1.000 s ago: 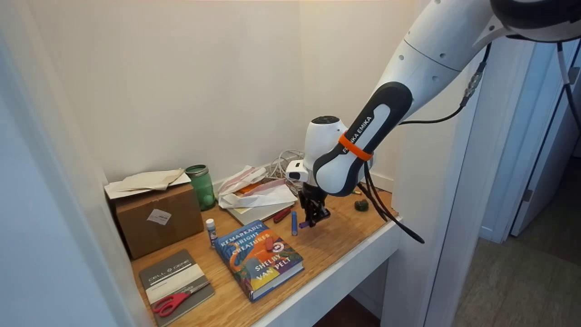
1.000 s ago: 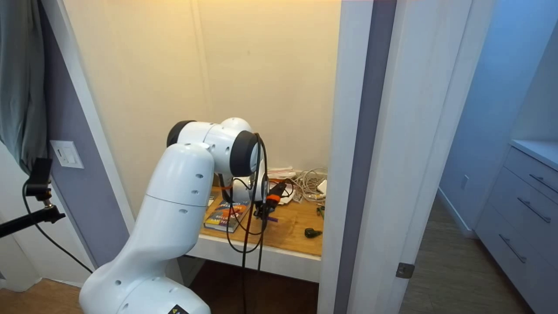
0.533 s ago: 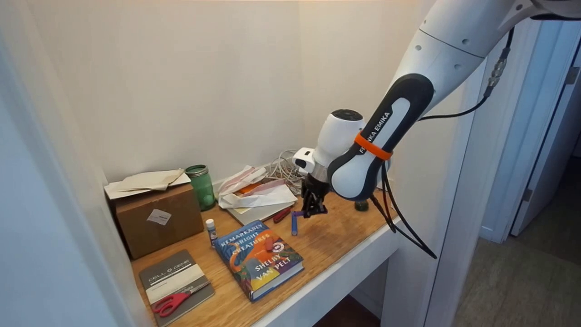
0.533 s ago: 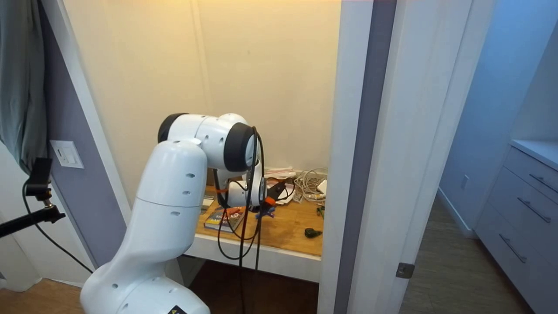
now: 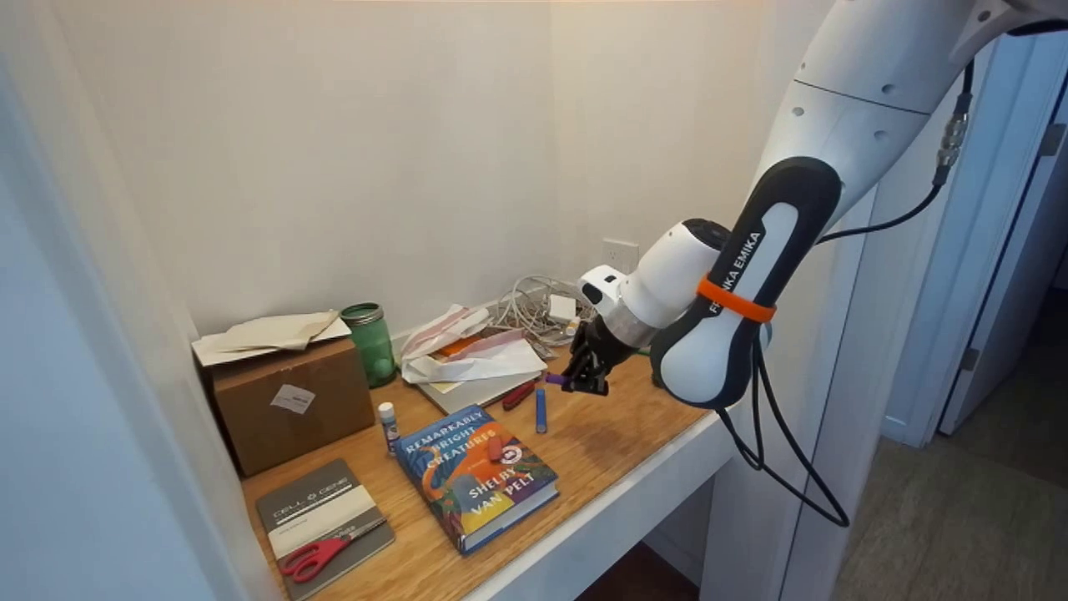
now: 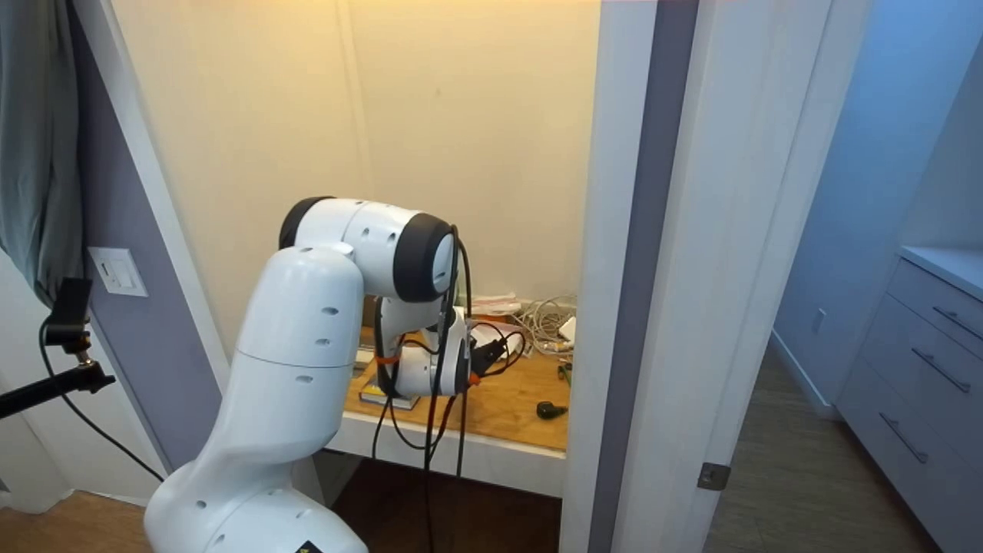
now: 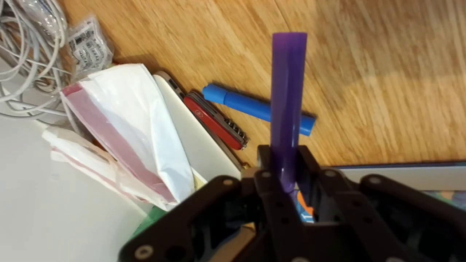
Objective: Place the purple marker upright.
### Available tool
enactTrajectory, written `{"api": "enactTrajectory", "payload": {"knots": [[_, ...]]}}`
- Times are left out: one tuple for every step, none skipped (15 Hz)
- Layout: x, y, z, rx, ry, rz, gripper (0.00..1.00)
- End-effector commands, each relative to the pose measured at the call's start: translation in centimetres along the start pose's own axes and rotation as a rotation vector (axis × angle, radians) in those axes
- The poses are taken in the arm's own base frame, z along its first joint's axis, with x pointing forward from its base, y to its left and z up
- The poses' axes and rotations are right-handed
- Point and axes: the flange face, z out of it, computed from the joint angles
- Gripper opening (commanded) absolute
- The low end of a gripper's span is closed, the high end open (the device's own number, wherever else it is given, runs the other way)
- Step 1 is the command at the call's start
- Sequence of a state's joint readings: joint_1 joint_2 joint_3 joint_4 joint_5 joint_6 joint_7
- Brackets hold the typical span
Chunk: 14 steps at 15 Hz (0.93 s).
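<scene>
The purple marker is held between the fingertips of my gripper in the wrist view. Its longer part sticks out past the fingers, and its other end lies between them. In an exterior view the marker lies nearly level, pointing left from the tilted gripper. It appears to be above the wooden desk; the exact height is hard to tell. In the other exterior picture the arm hides gripper and marker.
A blue marker lies on the desk below, beside a red pocket knife. The colourful book lies to its left in the exterior view. A bag, cables, glue stick and box stand around. A dark green object lies right.
The gripper has tilted from pointing nearly straight down to a slant, its wrist swinging right in an exterior view. The purple marker has risen in the picture, still held.
</scene>
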State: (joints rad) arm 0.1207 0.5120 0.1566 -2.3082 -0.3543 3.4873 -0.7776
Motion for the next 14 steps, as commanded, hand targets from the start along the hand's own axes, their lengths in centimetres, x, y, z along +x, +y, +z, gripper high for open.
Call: {"api": "enactTrajectory", "payload": {"knots": [[-0.8, -0.9, -1.8, -0.087, 0.111, 0.093, 0.05], [-1.0, -1.2, -2.1, -0.111, 0.150, 0.120, 0.05], [-1.0, -1.8, -2.1, -0.108, 0.182, 0.122, 0.05], [-0.7, -0.9, -1.8, -0.098, 0.127, 0.093, 0.18], [-0.8, -1.3, -1.9, -0.104, 0.147, 0.103, 0.18], [-0.9, -1.6, -1.9, -0.105, 0.157, 0.110, 0.18], [-0.9, -1.7, -1.8, -0.105, 0.159, 0.113, 0.18], [-1.0, -1.7, -1.8, -0.105, 0.159, 0.115, 0.18], [-1.0, -1.7, -1.8, -0.105, 0.159, 0.116, 0.18], [-1.0, -1.7, -1.8, -0.105, 0.159, 0.116, 0.05], [-1.6, -1.7, -1.9, -0.135, 0.163, 0.139, 0.05], [-2.1, -1.8, -2.1, -0.163, 0.172, 0.164, 0.05], [-2.6, -1.7, -2.3, -0.197, 0.191, 0.194, 0.05], [-3.1, -1.7, -2.6, -0.229, 0.209, 0.230, 0.05]]}}
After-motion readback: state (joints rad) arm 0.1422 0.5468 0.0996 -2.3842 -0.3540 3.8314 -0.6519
